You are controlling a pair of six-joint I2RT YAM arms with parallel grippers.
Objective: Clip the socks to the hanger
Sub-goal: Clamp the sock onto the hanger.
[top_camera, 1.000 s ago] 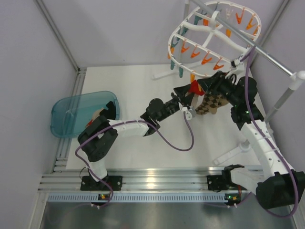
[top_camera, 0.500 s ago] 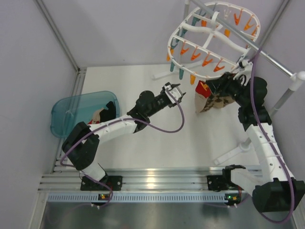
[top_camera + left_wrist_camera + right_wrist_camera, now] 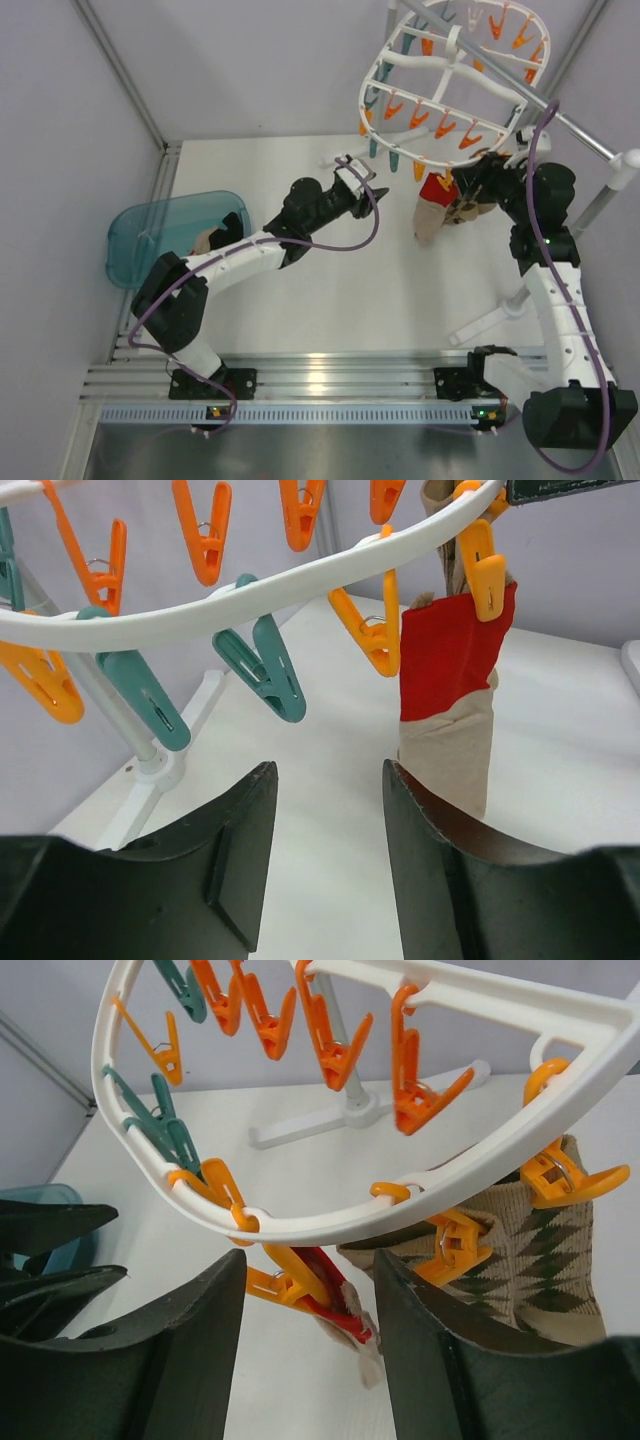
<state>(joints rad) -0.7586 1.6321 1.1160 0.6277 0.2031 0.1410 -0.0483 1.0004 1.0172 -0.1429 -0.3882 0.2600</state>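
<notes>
Red-ended socks (image 3: 450,695) hang from an orange peg (image 3: 483,570) on the hanger (image 3: 250,598) rim, above the far right corner; one or two, cannot tell. Left gripper (image 3: 325,860) stands apart and empty, facing them, with bare bench between. Right gripper (image 3: 310,1360) is likewise spread, crowded under the rim. An argyle sock (image 3: 530,1260) hangs beside, cut off at the frame edge. Tub (image 3: 170,235) at the left edge, its contents half hidden by the arm.

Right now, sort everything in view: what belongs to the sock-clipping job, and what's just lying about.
Job: red-and-beige sock, held by an orange peg; argyle sock; white peg hanger; left hand and right hand, both open.
Lying about: teal plastic tub; grey rail stand.
</notes>
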